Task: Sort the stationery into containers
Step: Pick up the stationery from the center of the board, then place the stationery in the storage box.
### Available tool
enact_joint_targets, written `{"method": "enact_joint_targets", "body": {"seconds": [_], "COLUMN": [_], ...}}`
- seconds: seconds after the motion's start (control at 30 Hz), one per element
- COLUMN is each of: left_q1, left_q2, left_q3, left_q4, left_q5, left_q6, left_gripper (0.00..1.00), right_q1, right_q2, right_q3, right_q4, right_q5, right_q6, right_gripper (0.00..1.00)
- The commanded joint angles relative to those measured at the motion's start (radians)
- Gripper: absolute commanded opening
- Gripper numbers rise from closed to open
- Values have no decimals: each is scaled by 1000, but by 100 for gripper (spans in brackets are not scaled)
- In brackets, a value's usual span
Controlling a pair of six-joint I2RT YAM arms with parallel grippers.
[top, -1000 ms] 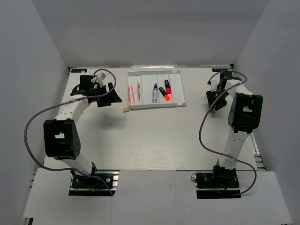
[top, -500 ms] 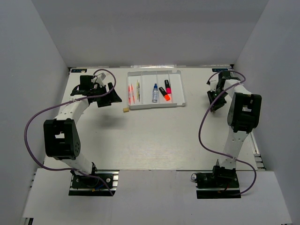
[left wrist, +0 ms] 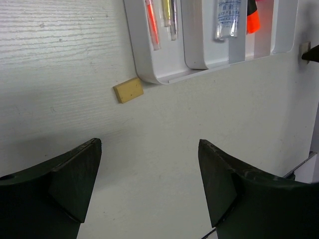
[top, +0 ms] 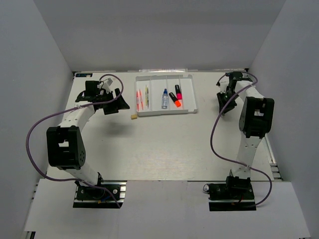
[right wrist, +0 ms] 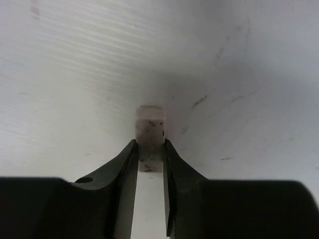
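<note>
The right gripper [right wrist: 149, 149] is clenching a small pale eraser [right wrist: 150, 124], dark-speckled and blunt-ended, which is protruding just beyond the fingertips; the bare white table [right wrist: 239, 59] is lying open on every side of the claw. The left gripper [left wrist: 148, 149] is hanging released with its jaws standing wide, and a beige eraser [left wrist: 128, 90] is lying flat ahead of it, just beside the near corner of the white tray [left wrist: 209, 67]. Past that rim a pink pen [left wrist: 152, 25] and a yellow pen [left wrist: 169, 17] are sharing one compartment, with a clear bottle [left wrist: 228, 17] and an orange-ended highlighter [left wrist: 253, 20] lying in the next two.
</note>
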Motion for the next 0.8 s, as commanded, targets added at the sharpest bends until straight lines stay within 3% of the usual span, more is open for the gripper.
{"method": "enact_joint_targets", "body": {"seconds": [0.0,0.27,0.5,0.77], "left_q1": [7,7,7,7], "left_q2": [-35,-34,-22,-66], "left_q3": [-12,-26,-12,-35], "left_q4": [23,49,38,101], "left_q5": [2,-14,-84,58], "left_q6": [-10,-29,6,213], "left_gripper": [88,88,87,85], "right_q1": [39,188,302,328], "right_q2": [1,72,179,262], "right_q3": [186,592,661,698], "right_q4": [-45,-113,-21,-2], "right_q5": [-150,-272,-195,-129], "right_q6": [43,122,195,176], "right_gripper": [0,0,0,0]}}
